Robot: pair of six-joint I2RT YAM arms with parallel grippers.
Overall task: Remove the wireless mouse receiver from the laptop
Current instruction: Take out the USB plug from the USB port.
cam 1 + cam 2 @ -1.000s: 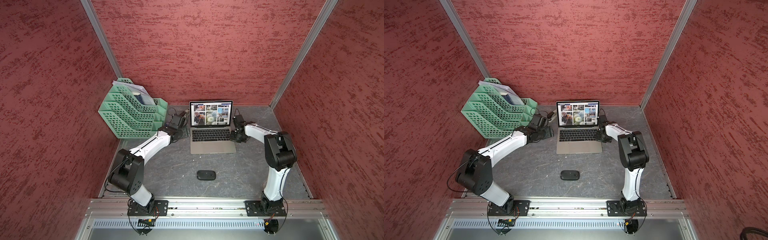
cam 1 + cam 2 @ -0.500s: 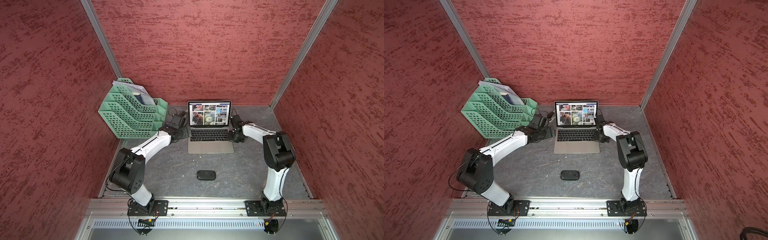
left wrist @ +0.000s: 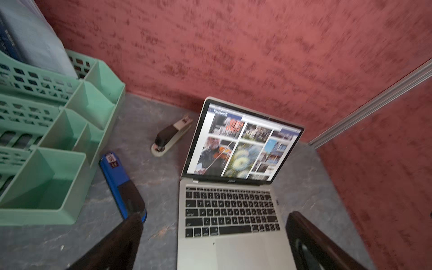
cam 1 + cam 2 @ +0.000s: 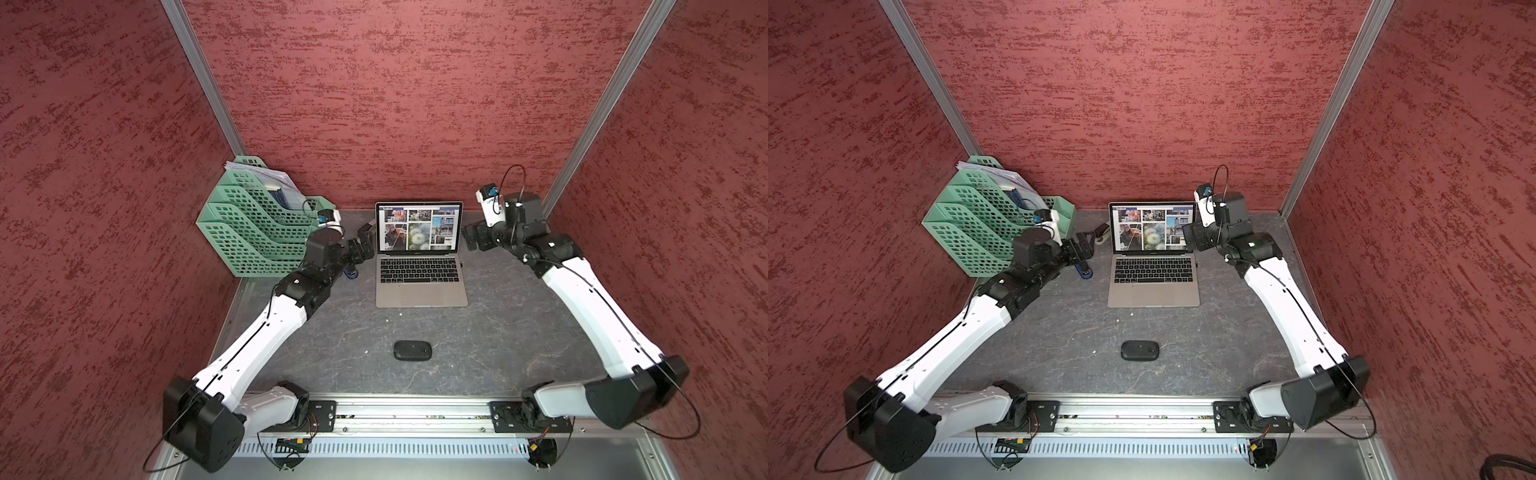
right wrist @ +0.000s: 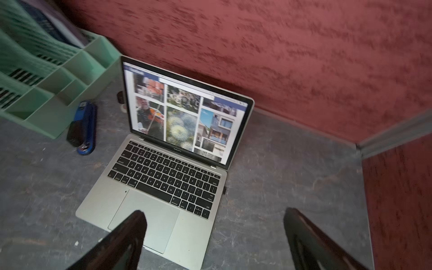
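On tabletop [image 4: 498, 332]: 1 laptop [image 4: 419, 286] w/ 1 receiver [image 5: 224, 190], 1 mouse [image 4: 412, 350].

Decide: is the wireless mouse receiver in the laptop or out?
In: the receiver shows as a dark stub jutting from the side edge of the laptop.

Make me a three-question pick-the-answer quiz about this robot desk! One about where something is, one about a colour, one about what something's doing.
1. Where is the black mouse? A) on the table in front of the laptop B) on the laptop's keys C) under the laptop
2. What colour is the file rack? A) yellow B) green C) white
3. The right gripper is: A) shut on the mouse B) shut on nothing C) open and empty
Answers: 1 A, it lies on bare table nearer the arm bases; 2 B, its lattice walls are mint green; 3 C, its fingers stand wide apart with nothing between.
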